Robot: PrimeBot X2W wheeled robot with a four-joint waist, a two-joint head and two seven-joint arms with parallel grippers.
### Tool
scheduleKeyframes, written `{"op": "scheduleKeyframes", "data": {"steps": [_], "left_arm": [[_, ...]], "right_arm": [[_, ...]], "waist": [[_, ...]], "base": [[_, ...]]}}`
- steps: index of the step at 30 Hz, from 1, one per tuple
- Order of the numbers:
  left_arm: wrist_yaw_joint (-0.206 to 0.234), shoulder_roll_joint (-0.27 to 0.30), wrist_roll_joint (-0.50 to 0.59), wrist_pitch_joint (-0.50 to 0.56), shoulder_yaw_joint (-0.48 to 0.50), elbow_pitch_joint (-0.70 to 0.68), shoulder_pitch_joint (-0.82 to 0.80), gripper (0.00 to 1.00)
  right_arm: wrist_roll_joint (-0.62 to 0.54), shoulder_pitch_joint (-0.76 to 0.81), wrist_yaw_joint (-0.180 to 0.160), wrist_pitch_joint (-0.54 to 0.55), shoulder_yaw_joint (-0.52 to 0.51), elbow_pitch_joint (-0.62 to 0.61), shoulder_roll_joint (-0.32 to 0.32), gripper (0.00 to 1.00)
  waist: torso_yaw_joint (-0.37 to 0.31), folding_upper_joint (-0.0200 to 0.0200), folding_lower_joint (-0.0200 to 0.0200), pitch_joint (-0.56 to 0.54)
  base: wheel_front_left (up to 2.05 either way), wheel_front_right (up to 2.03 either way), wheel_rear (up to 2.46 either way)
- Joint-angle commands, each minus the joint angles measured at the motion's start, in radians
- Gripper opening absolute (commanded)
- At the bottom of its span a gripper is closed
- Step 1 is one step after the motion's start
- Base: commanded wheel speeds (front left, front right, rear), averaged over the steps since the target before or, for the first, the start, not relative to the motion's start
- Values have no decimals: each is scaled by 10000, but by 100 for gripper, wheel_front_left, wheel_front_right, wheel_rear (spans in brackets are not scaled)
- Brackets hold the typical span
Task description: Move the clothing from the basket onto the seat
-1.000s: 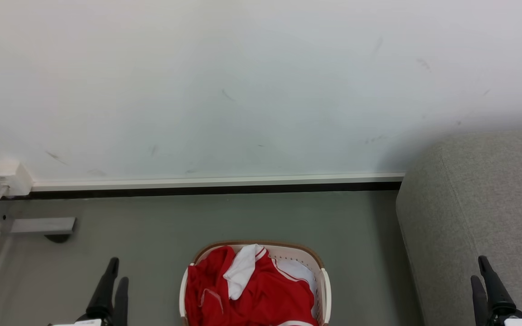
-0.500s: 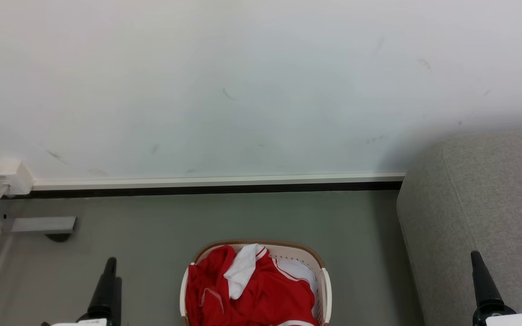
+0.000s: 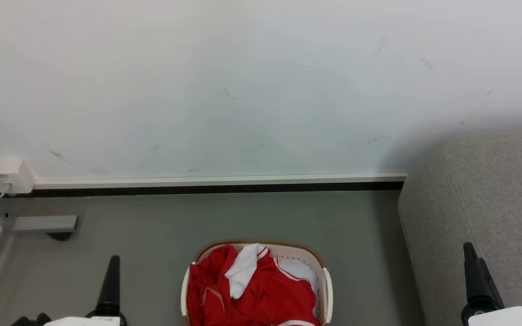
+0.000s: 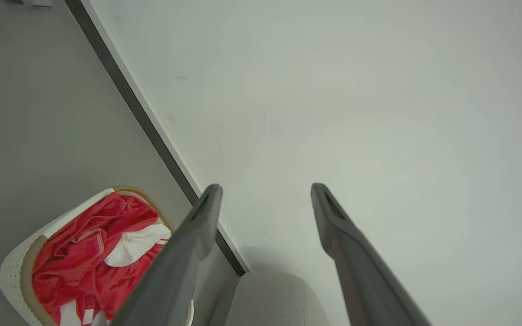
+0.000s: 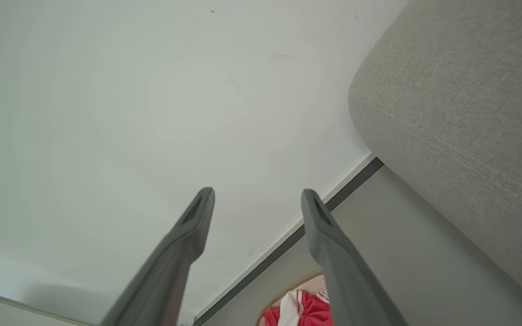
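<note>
Find the basket (image 3: 328,290) standing on the grey floor (image 3: 152,226) at the bottom centre of the head view, well short of the skirting board (image 3: 215,180) and the pale wall (image 3: 243,90) behind it. Note the clothing (image 3: 261,299) inside the basket: red fabric heaped across most of the interior, with a white piece folded over the top near the far rim and white trim along the right side. See pale material between the heap and the basket's right wall; cannot tell whether garment or basket bottom.

Place the seat (image 3: 492,190) to the robot's right of the basket, apart from it, with a strip of floor between and its rounded end close to the wall.

Locate the left pincer (image 4: 265,189) low at the left of the head view, over bare floor and clear of the basket. Confirm from its wrist view both fingers (image 4: 184,258) spread wide, gripping nothing, aimed at the wall.

Locate the right pincer (image 5: 256,192) at the lower right of the head view, in front of the seat's side face. Confirm from its wrist view fingers (image 5: 175,253) likewise parted, nothing between them, seat off to one side and not touched.

Record a white box (image 3: 7,174) on the wall at far left and a grey metal bar (image 3: 43,223) at floor level just below.
</note>
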Motion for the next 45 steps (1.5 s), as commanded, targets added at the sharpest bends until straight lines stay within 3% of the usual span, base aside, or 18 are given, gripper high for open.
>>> {"op": "scheduleKeyframes", "data": {"steps": [1,21,45], "left_arm": [[91,94,627,-121,-48,-211,-77,100],[389,118,4068,-762,-544,-518,33,100],[602,144,7046,-1424,-680,-769,220,100]], "right_arm": [[-554,-134,-6,-132,46,-180,-91,100],[-3509,-151,-9,-770,365,-7,-132,100],[-6048,-225,-13,-1438,992,230,-172,100]], "waist": [[9,0,0,-1],[124,0,0,-13],[190,0,0,-30]], "base": [[0,0,0],[0,0,0],[0,0,0]]}}
